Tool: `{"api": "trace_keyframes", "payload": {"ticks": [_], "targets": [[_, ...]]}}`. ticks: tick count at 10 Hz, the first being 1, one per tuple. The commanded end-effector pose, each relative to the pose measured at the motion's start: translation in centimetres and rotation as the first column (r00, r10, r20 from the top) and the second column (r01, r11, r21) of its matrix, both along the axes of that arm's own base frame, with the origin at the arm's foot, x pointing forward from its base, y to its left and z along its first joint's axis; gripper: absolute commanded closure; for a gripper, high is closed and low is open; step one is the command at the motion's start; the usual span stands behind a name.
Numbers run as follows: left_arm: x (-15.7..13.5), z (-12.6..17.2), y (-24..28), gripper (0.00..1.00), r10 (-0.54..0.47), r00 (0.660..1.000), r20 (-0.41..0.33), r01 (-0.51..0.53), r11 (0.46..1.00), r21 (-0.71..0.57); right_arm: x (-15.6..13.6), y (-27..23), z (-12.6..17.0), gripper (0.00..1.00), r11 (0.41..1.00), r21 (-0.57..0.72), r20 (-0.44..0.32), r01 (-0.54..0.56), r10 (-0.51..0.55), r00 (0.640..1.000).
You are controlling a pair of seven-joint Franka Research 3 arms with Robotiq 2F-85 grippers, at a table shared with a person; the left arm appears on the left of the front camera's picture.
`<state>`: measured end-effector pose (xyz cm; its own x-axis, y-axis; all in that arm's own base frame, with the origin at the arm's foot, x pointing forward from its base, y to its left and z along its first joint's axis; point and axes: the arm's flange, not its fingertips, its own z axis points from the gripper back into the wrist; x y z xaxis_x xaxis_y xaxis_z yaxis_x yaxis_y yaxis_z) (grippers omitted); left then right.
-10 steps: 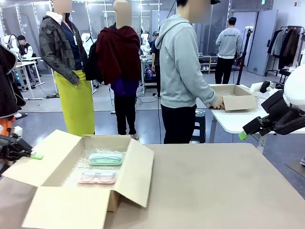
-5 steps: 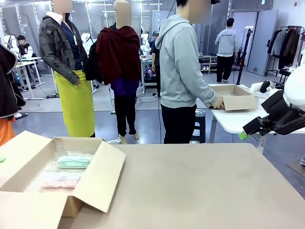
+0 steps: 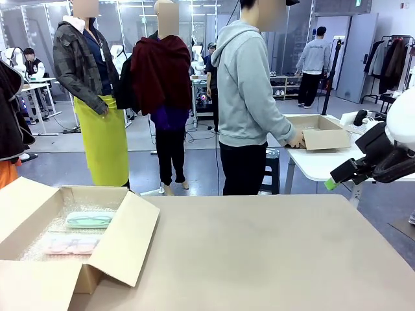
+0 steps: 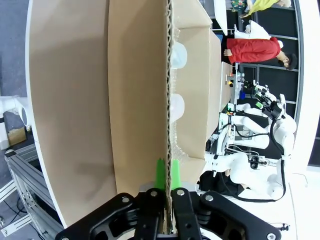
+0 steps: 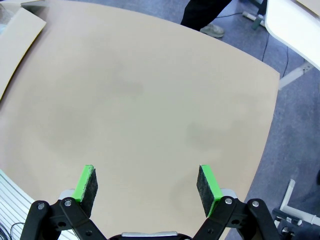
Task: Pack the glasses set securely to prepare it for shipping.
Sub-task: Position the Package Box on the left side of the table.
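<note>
1. The mint green case [image 3: 89, 219] and the pink case [image 3: 71, 243] lie side by side on bubble wrap [image 3: 42, 243] inside the open cardboard box [image 3: 113, 249], mint one towards the far wall.
2. The left gripper [image 4: 167, 192] is pinched tight on the edge of a box flap [image 4: 168, 100].
3. The right gripper [image 5: 147, 185] hangs wide apart and empty, well away from the box, over the bare table [image 5: 150, 110].
4. Both cases look light, hard-shelled and smooth, likely to slide; I'd grip across the narrow middle, gently.
</note>
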<state>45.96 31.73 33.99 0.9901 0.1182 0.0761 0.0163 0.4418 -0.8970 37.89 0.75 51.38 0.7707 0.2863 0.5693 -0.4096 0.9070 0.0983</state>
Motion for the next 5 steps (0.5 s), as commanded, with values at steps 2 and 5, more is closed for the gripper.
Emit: {"api": "trace_keyframes", "payload": {"ticks": [2, 5], "targets": [[0.06, -0.09, -0.26, 1.00, -0.002, 1.000, -0.002, 0.002, 1.000, -0.003, 0.02, 0.12, -0.07, 0.00, 1.000, 0.001, 0.010, 0.006, -0.006, 1.000], [0.04, -0.01, -0.06, 0.97, -0.001, 1.000, 0.000, 0.001, 1.000, 0.000, 0.02, 0.12, -0.07, 0.00, 1.000, 0.001, 0.010, 0.006, -0.006, 1.000]]}}
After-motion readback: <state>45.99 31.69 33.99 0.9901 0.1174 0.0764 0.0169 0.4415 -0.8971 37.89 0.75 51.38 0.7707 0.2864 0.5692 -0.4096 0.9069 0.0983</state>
